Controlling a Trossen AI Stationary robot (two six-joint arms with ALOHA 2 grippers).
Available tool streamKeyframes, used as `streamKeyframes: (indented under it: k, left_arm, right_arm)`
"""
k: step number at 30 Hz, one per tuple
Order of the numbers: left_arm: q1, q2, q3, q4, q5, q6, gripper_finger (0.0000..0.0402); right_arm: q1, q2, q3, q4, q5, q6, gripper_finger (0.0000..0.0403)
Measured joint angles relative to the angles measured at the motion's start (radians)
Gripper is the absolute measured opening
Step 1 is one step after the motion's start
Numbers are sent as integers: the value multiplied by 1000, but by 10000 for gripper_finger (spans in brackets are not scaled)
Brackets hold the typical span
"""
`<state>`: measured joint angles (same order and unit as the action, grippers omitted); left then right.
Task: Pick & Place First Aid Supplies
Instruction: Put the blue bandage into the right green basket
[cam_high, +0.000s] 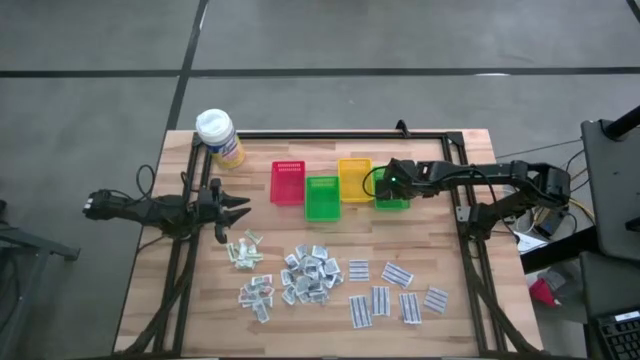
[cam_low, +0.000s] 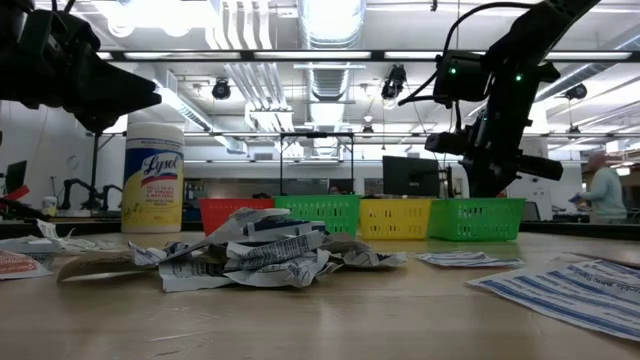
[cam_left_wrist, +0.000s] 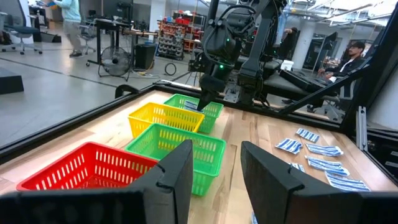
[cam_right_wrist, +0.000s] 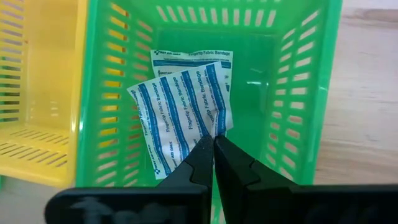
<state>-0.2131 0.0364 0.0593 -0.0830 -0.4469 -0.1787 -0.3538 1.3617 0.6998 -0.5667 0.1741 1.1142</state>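
The right claw (cam_high: 388, 186) hangs over the far green bin (cam_high: 392, 196), the one at the right end of the row of bins. Its two fingers are pressed together at the tips and they hold a blue-striped bandage packet. Just in front of the tips, inside this bin, lies another blue-striped bandage packet (cam_right_wrist: 186, 109), partly hidden by the held one, on the bottom of the bin.

The left claw (cam_high: 240, 211) is at the left side of the worktop (cam_high: 450, 330), near the yellow bottle (cam_high: 219, 138) with the white cap. Its fingers stand partly apart with a clear gap between them, and nothing is between them.

Most of the first aid supplies are on the wood in front of the bins. A heap of crinkly silvery wrappers (cam_high: 309, 275) is in the middle, a smaller group of wrappers (cam_high: 256, 296) is to its left, and a few pale sachets (cam_high: 243, 250) lie near the left claw. The flat striped strips (cam_high: 392, 293) are spread apart at the right.

The red bin (cam_high: 288, 182), the near green bin (cam_high: 322, 198) and the yellow bin (cam_high: 354, 179) stand side by side; in the left wrist view the near green one and the red one show nothing inside
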Motion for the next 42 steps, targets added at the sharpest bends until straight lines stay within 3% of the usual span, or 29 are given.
streamKeyframes:
  k: [13,31,42]
  left_arm:
    - [0,0,0,0,0,0,131]
    - [0,0,0,0,0,0,131]
    - [0,0,0,0,0,0,131]
  right_arm:
    - [0,0,0,6,0,3,14]
    - [-1,-2,0,23,1,1,115]
    - [-1,-76,0,22,1,9,109]
